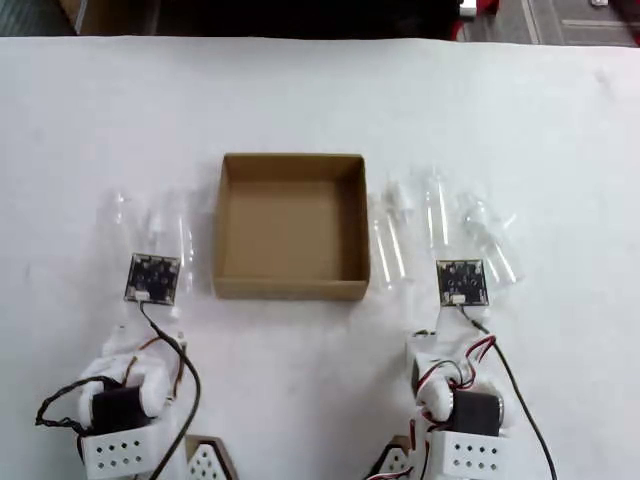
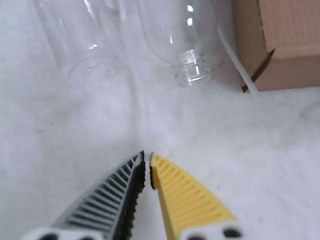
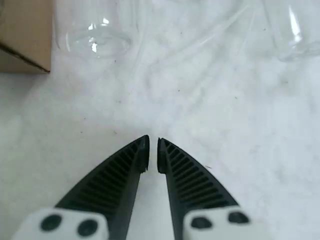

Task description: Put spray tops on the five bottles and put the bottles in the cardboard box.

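Bottles [image 2: 175, 35] lie clear, open-necked beside cardboard box [image 1: 290, 289]; left gripper [image 2: 147, 161], right gripper [image 3: 152, 147] pinched empty.

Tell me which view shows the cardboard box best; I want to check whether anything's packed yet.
The high view: the whole cardboard box shows from above, open, with nothing inside. The left wrist view catches one outer corner of it, the right wrist view another.

2 arms side by side, left hand [image 2: 147, 159] and right hand [image 3: 152, 145] both with fingertips nearly together.
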